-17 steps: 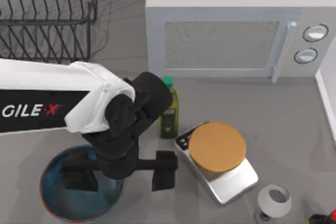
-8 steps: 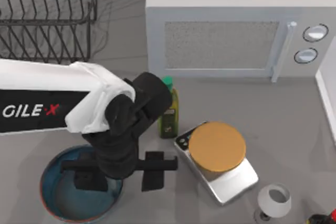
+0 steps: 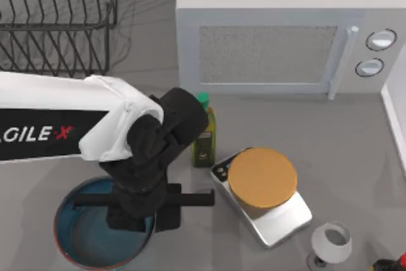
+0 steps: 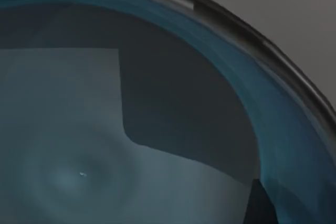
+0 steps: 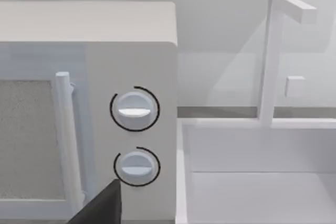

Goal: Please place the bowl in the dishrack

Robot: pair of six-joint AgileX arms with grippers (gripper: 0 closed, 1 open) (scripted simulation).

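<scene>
The blue bowl (image 3: 82,239) with its reddish-brown rim sits on the table at the front left. My left gripper (image 3: 154,211) reaches down over the bowl's right edge, one finger inside and one outside, shut on the rim. The left wrist view looks close into the bowl (image 4: 79,156), its rim curving past. The black wire dishrack (image 3: 57,23) stands at the back left, well away from the bowl. My right arm is parked off to the right; its wrist view shows one dark fingertip (image 5: 102,205) in front of the microwave's knobs.
A white microwave (image 3: 273,36) fills the back middle. A green-capped bottle (image 3: 204,138) stands just right of my left wrist. Beside it a scale (image 3: 282,223) carries an orange disc (image 3: 262,177). A small white wine glass (image 3: 331,242) is at the front right.
The left gripper's fingers have drawn together from wide open onto the bowl's right rim. The bowl has shifted slightly to the right.
</scene>
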